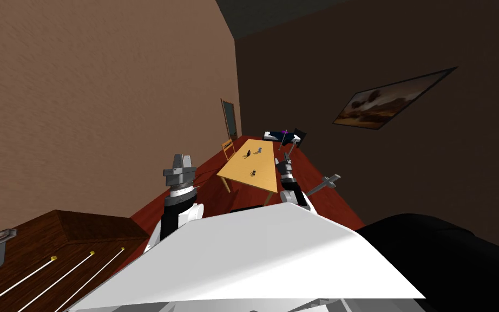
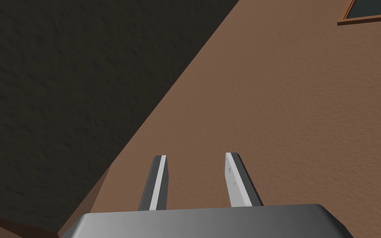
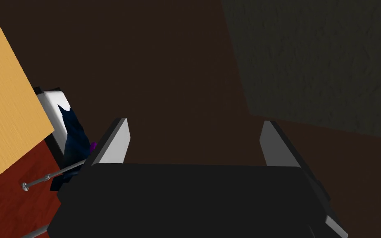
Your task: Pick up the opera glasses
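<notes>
left gripper (image 2: 196, 155): grey body, two blades rising from it
fingers (image 2: 159, 182): light grey, parted, nothing between them

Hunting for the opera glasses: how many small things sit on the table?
3: a dark thing and a grey thing side by side toward the far end, another dark thing nearer me.

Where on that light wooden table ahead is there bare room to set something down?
The table is bare along the side by the chair, and between the lone dark thing and its near edge. The far half is crowded: a small dark thing and a grey one stand close together.
</notes>
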Tool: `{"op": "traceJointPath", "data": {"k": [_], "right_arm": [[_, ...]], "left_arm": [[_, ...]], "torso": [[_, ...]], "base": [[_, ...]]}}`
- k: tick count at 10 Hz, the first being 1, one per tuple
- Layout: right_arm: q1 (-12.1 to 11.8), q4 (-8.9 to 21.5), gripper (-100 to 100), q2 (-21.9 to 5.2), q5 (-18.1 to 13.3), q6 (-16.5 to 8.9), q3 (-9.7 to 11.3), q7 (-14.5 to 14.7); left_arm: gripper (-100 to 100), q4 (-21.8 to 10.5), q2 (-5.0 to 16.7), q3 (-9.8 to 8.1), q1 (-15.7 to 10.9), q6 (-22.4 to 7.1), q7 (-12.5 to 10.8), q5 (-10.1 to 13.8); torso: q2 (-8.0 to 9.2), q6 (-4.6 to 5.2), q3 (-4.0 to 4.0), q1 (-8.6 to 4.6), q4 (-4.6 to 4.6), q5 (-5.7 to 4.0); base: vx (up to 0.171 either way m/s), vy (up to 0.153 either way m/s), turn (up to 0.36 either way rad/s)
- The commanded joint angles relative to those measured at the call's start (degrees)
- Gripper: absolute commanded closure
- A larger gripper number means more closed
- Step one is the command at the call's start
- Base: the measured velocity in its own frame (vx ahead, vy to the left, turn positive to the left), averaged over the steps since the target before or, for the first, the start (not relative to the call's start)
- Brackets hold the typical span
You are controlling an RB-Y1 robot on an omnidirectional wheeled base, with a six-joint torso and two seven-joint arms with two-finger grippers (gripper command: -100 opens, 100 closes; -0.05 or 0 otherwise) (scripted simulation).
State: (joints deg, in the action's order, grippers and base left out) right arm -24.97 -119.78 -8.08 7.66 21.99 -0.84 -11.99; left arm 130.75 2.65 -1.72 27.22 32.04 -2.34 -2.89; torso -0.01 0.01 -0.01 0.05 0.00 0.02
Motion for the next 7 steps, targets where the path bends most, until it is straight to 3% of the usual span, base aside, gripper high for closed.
{"op": "traceJointPath", "data": {"k": [1, 4, 7], "right_arm": [[1.15, 2.33, -100, -0.44, 1.34, -1.47, -0.39, -2.86], [2.35, 4.53, -100, -0.80, 2.62, -2.96, -0.83, -6.37], [5.01, 9.40, -100, -1.41, 5.31, -6.13, -1.78, -11.36]], "left_arm": [[0, 0.00, 0.00, 0.00, 0.00, 0.00, 0.00, 0.00], [0, 0.00, 0.00, 0.00, 0.00, 0.00, 0.00, 0.00], [0, 0.00, 0.00, 0.00, 0.00, 0.00, 0.00, 0.00]], "torso": [[0.00, 0.00, 0.00, 0.00, 0.00, 0.00], [-0.01, -0.01, -0.01, 0.00, 0.00, 0.00], [0.00, 0.00, 0.00, -0.01, 0.00, 0.00]], "base": [[0.001, 0.017, 0.056], [0.002, 0.017, 0.045], [0.000, 0.016, 0.055]]}}
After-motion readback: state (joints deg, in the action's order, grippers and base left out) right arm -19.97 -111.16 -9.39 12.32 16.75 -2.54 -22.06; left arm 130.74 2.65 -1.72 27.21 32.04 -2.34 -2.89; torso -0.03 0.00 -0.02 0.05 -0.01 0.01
